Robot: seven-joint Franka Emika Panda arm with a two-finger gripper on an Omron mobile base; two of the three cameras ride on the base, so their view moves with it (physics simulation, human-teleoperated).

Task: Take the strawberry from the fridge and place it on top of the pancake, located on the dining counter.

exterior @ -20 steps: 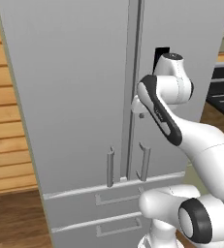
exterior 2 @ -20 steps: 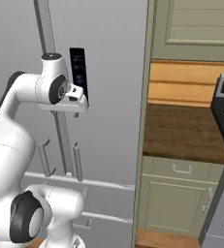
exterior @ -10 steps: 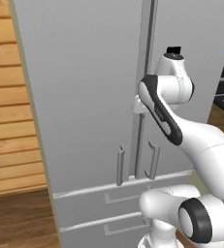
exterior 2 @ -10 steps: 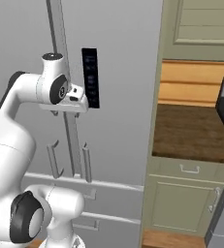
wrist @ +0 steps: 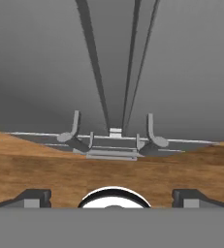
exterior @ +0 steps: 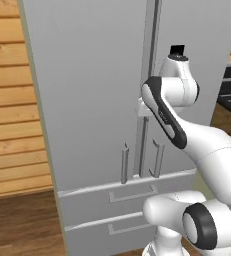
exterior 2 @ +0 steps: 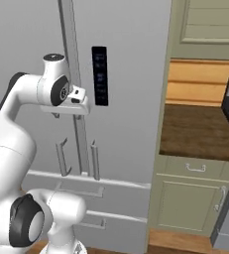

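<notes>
The fridge point(exterior: 97, 100) is shown closed, both doors shut, its two bar handles point(exterior: 156, 158) flanking the centre seam. In the hand view the fingers point(wrist: 35, 197) are seen spread wide, nothing between them, with the handles near the centre. In the right base view a black control panel point(exterior 2: 99, 75) is shown on the door, with a wood-topped counter point(exterior 2: 200, 131) and pale green cabinet point(exterior 2: 190, 198) at 3 o'clock. Wood-plank wall point(exterior: 12, 110) is seen at 9 o'clock in the left base view.

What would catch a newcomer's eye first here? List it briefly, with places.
The tall grey fridge, doors shut, dominates both base views, its two bar handles flanking the centre seam above two drawers. The white arm bends up close before it, with the open gripper pointing down the seam in the hand view. A black control panel marks the right door.
</notes>
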